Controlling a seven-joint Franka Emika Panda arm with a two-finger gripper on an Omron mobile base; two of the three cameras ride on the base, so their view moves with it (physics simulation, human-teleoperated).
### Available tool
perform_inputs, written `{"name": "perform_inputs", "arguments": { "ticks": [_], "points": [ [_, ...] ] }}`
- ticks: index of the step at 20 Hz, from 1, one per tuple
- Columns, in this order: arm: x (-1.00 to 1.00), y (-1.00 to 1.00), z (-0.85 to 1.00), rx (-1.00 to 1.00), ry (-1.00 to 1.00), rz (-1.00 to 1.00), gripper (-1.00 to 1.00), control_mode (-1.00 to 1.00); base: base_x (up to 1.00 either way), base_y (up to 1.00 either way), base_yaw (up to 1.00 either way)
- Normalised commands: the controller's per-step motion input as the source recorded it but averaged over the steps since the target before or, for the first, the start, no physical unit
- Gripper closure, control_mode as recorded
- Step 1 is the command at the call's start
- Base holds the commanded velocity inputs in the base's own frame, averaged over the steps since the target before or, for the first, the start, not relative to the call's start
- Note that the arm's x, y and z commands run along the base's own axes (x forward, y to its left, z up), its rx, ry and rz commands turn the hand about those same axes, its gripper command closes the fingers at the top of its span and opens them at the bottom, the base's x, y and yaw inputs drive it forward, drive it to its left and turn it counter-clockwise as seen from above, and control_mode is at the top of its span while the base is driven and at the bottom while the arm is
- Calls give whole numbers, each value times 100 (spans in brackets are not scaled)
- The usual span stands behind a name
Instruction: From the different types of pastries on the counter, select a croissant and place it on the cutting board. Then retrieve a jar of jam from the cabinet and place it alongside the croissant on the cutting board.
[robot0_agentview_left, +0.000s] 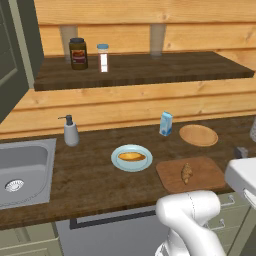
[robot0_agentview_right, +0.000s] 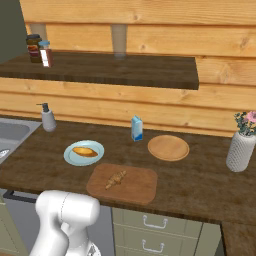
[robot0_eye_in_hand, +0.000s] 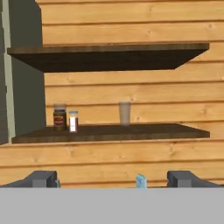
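A small brown croissant (robot0_agentview_left: 186, 173) (robot0_agentview_right: 115, 180) lies on the wooden cutting board (robot0_agentview_left: 205, 181) (robot0_agentview_right: 137, 189) near the counter's front edge. The dark jam jar (robot0_agentview_left: 78, 53) (robot0_agentview_right: 34, 48) (robot0_eye_in_hand: 59, 118) stands at the left end of the lower cabinet shelf, beside a small white shaker (robot0_agentview_left: 103, 57) (robot0_eye_in_hand: 73, 121). In the hand view my gripper (robot0_eye_in_hand: 114, 180) faces the wooden back wall and shelves from a distance. It is open, its fingertips (robot0_eye_in_hand: 41, 178) are wide apart and nothing is between them. The jar sits up and to the left of it.
A blue plate with a bread roll (robot0_agentview_left: 131, 158) (robot0_agentview_right: 84, 152) is left of the board. A milk carton (robot0_agentview_left: 166, 123), wooden plate (robot0_agentview_left: 198, 135), soap dispenser (robot0_agentview_left: 70, 131), sink (robot0_agentview_left: 30, 150) and flower vase (robot0_agentview_right: 242, 145) share the counter. A cup (robot0_eye_in_hand: 124, 113) stands mid-shelf. The open cabinet door (robot0_agentview_left: 15, 50) is at left.
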Motion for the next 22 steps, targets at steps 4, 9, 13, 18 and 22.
{"name": "perform_inputs", "arguments": {
  "ticks": [4,9,13,18,22],
  "points": [
    [-17,0,0,0,0,0,-100,-100,0,0,0],
    [-26,0,0,0,-1,0,-100,100,-1,0,0],
    [0,0,0,0,0,0,-100,100,-41,2,0],
    [0,0,0,0,0,0,-100,100,-94,36,0],
    [0,0,0,0,0,0,-100,100,-89,63,0]
  ]
}}
